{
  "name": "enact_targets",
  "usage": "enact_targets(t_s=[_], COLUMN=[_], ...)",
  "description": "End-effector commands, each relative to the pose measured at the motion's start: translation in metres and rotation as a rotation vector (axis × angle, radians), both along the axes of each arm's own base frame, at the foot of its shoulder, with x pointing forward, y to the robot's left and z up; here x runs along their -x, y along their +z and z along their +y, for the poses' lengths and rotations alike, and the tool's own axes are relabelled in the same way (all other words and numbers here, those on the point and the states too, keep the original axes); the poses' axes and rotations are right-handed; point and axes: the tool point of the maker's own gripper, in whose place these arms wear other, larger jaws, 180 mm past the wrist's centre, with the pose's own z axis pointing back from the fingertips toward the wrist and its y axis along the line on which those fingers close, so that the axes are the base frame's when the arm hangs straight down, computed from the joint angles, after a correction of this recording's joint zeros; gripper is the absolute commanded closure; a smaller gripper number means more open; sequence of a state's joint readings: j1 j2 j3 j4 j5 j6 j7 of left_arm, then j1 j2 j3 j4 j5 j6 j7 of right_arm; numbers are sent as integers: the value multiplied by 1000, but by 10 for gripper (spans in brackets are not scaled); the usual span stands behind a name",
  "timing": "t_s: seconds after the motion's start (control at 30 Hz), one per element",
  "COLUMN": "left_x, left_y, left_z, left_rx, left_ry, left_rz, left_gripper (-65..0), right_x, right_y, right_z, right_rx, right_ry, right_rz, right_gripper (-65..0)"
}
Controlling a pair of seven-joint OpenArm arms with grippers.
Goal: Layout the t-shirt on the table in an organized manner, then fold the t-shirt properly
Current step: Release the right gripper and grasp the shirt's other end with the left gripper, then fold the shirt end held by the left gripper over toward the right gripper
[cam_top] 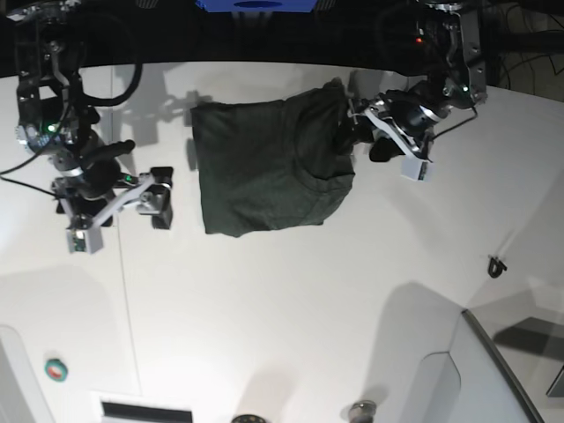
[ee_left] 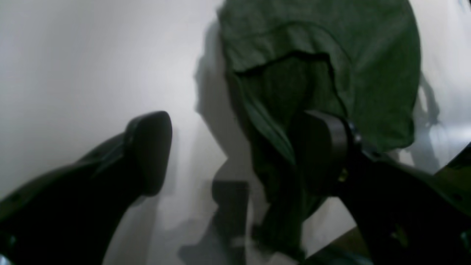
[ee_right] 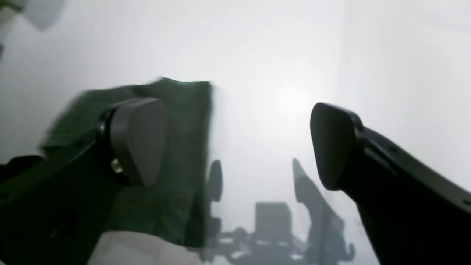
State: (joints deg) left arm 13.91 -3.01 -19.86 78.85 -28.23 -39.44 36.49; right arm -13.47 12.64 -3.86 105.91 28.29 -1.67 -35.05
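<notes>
A dark green t-shirt (cam_top: 269, 167) lay on the far middle of a broad white surface (cam_top: 291, 300), roughly squared off, with its right edge bunched and rumpled. In the base view the left gripper (cam_top: 363, 139) sat at that bunched edge on the view's right. In the left wrist view its fingers (ee_left: 149, 151) were spread wide apart, released; one dark pad stood over bare surface and the other sat against a hanging fold of green cloth near the collar opening. The right gripper (cam_top: 161, 196) was on the base view's left, beside the shirt's other edge but apart from it. In the right wrist view, which was blurred, its fingers (ee_right: 333, 145) were likewise spread wide with nothing between them, one pad in front of the shirt's edge and the other over bare surface.
</notes>
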Motion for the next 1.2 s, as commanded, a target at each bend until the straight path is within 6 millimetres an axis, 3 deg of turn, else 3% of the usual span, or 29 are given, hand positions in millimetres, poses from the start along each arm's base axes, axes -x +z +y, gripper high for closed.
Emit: enact_targets(t_s=[0.0,0.2,0.4,0.43,0.5,0.6,0.77,0.93,1.07,1.17], left_x=[-13,-16,-25,-25,-28,-29,-26,-23,-40,-51], left_y=[12,-6,-20,-23,-26,-27,-18,-8,-1,6], left_z=[-3,-36,-54,-56,-60,-63,-65,-37,-7,-5], left_rx=[32,87,141,144,157,156,64,-100,-252,-354], left_ry=[2,-70,-67,-68,-65,-80,-234,-402,-524,-668], left_rz=[-52,5,52,61,73,76,44,28,27,8], left_gripper=[-502,-502,-489,-454,-316,0,0,0,0,0], right_x=[-7,-3,-3,-2,-2,3,4,5,5,5], right_y=[13,10,9,9,9,5,4,5,5,5], right_z=[4,4,3,2,1,-5,-16,-33,-35,-33], right_rx=[-18,-14,-13,-13,-12,1,14,26,28,24], right_ry=[8,13,8,7,6,-1,-24,-67,-72,-72], right_rz=[-47,-38,-37,-36,-34,-22,-19,-19,-19,-19], right_gripper=[-563,-563,-563,-563,-563,-563,-563,-563,-563,-563])
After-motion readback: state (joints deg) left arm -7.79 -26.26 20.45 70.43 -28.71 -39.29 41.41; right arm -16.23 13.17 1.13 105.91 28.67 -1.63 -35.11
